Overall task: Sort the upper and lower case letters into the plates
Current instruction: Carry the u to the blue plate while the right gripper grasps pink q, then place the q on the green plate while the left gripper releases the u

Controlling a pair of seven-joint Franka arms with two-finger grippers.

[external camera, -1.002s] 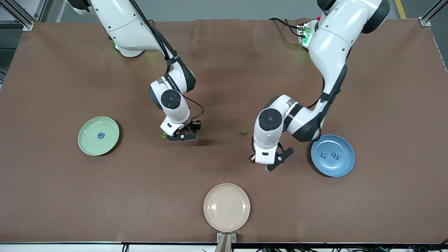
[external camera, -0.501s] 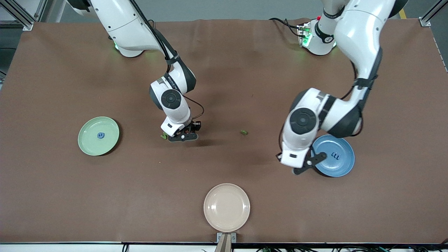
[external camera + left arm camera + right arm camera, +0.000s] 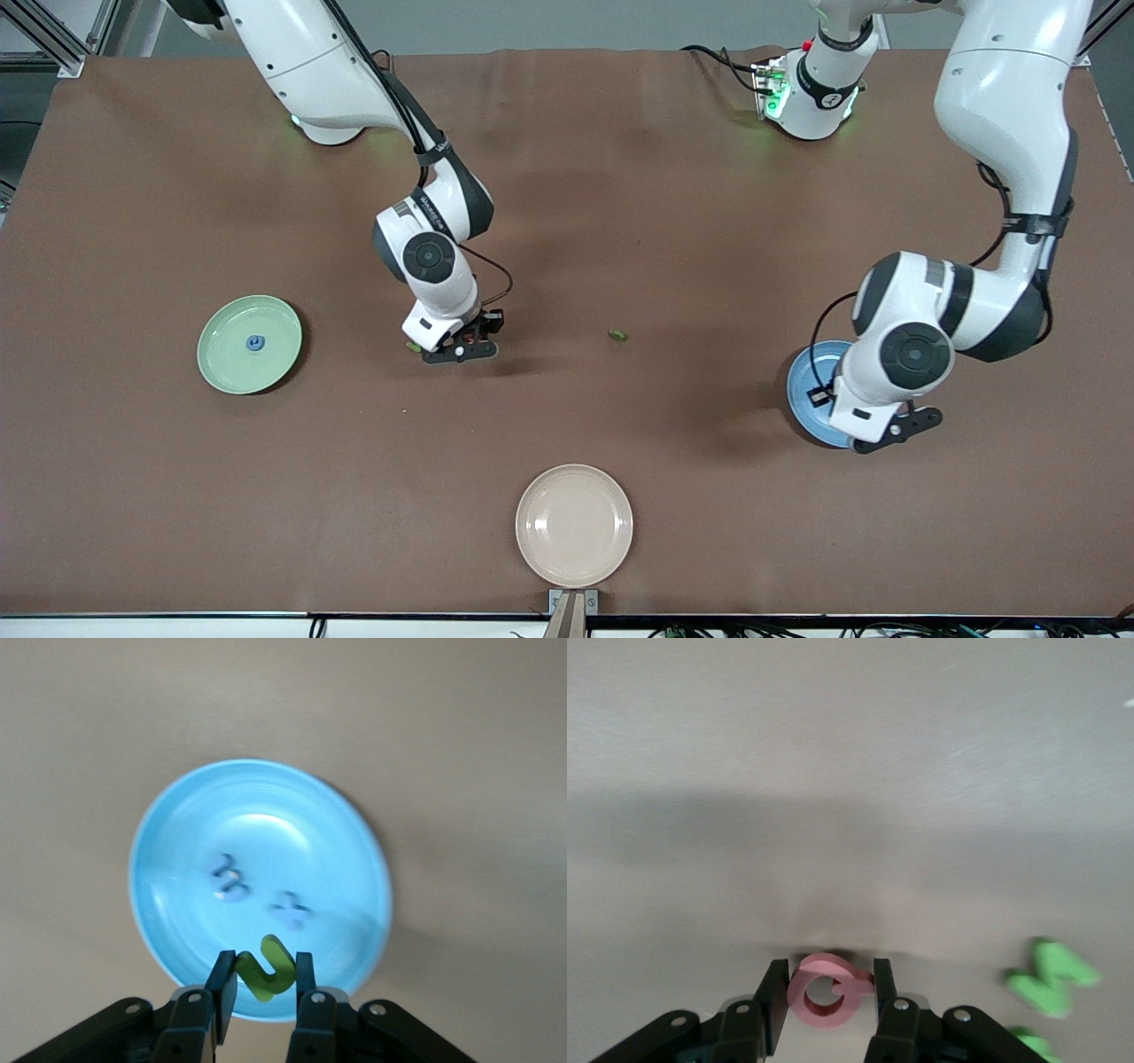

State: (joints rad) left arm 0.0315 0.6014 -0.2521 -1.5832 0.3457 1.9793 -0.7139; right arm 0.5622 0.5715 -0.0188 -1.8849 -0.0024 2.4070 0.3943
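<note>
Left gripper (image 3: 260, 992) is pinching a green letter (image 3: 264, 969) over the blue plate (image 3: 177, 815) — light, stiff, easy by its edges; right gripper (image 3: 830, 997) is squeezing a pink letter (image 3: 827, 989) well apart from that plate.

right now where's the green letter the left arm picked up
The green letter is pinched between the left gripper fingers, hanging over the blue plate at its rim, above the two blue letters lying in that plate at the left arm's end of the table.

Three plates (image 3: 249, 344); at least seven letter pieces (image 3: 826, 990) visible across the views.
</note>
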